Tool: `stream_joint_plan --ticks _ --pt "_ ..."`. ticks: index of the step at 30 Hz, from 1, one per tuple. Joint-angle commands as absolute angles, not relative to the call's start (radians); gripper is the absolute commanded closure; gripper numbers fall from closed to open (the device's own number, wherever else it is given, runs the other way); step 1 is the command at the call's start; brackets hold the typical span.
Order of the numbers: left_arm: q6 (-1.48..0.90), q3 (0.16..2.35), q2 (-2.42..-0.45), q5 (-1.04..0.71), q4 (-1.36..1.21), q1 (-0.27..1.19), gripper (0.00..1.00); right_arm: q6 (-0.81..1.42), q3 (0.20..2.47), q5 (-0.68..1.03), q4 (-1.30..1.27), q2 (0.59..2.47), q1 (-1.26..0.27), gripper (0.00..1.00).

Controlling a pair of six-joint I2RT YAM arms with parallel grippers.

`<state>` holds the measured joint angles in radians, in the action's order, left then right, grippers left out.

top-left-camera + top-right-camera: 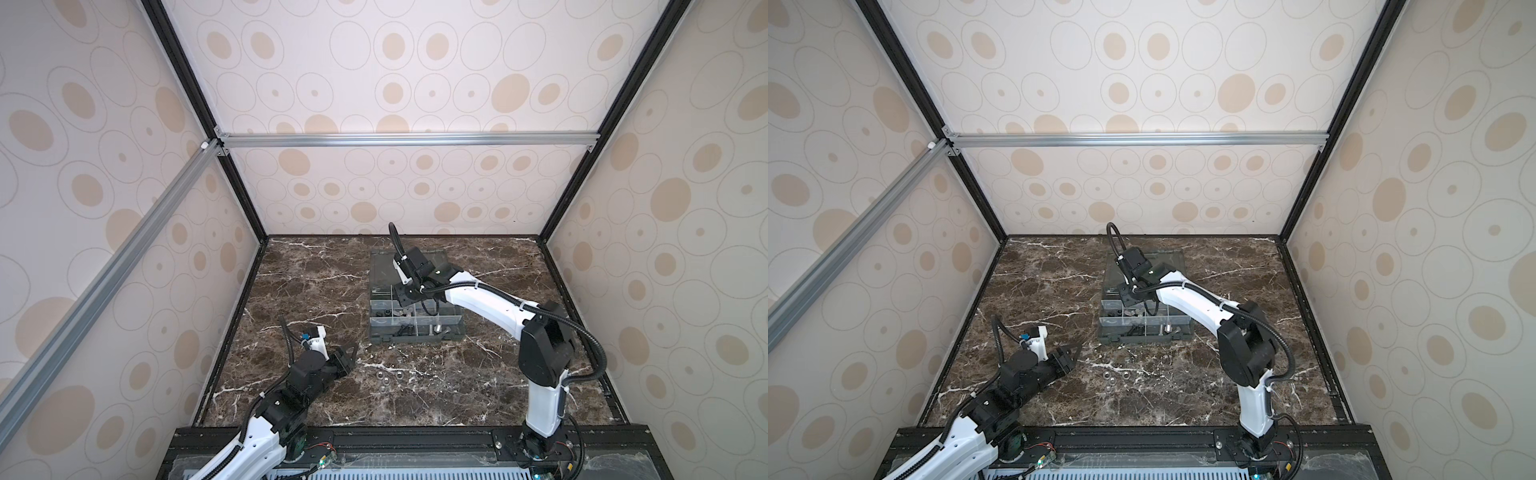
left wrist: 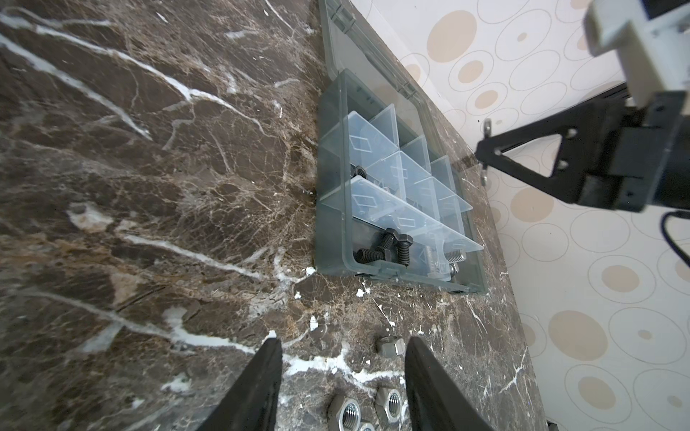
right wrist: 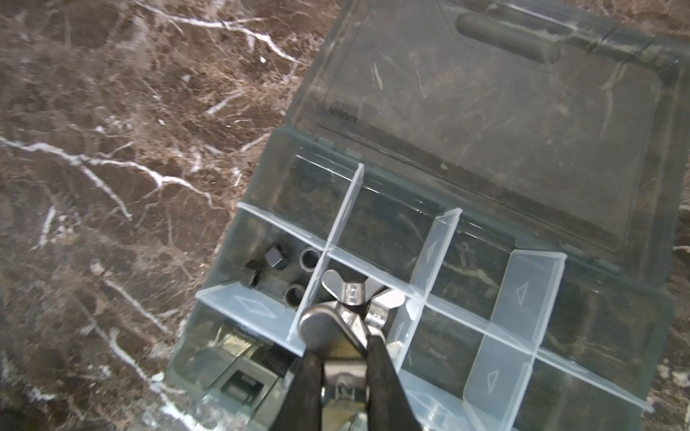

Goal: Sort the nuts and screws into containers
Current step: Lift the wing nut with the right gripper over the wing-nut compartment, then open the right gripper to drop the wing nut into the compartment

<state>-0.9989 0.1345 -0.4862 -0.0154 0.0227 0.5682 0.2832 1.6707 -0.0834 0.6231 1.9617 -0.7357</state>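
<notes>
Nearest, at the near left of the marble desk [image 1: 316, 266], the left claw [image 1: 353, 355] hangs just over the surface, fingers spread with nothing between them. Just right of it, a small cluster of silver hex nuts [image 1: 386, 379] lies loose on the desk, near the front of the box. Farther back at centre sits the organizer box [image 1: 415, 338], its clear lid [image 1: 380, 270] laid open flat on the far side. In its near row, black screws [image 2: 388, 250] lie in the left compartment and silver screws [image 2: 457, 256] in the next. Dark nuts [image 3: 278, 257] lie in the middle row's left compartment. The right claw [image 3: 341, 341] reaches in from the right over the middle row, pinching a silver wing nut [image 3: 319, 328] just above a second wing nut [image 3: 353, 291] lying in the compartment.
</notes>
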Motion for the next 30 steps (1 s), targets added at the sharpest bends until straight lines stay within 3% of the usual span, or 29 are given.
stream_joint_plan --ticks 1,6,15,30 --pt "-1.011 0.133 -0.485 -0.016 0.011 0.561 0.46 0.255 1.721 -0.076 0.677 2.029 -0.735 0.86" --pt "-1.016 0.134 -0.483 -0.020 0.016 0.561 0.47 0.258 1.746 -0.075 0.686 2.073 -0.733 0.81" --pt "-1.019 0.134 -0.486 -0.023 0.005 0.561 0.47 0.262 1.725 -0.064 0.700 2.030 -0.733 0.55" --pt "-1.021 0.134 -0.494 -0.035 -0.001 0.561 0.46 0.307 1.445 -0.035 0.614 1.750 -0.732 0.50"
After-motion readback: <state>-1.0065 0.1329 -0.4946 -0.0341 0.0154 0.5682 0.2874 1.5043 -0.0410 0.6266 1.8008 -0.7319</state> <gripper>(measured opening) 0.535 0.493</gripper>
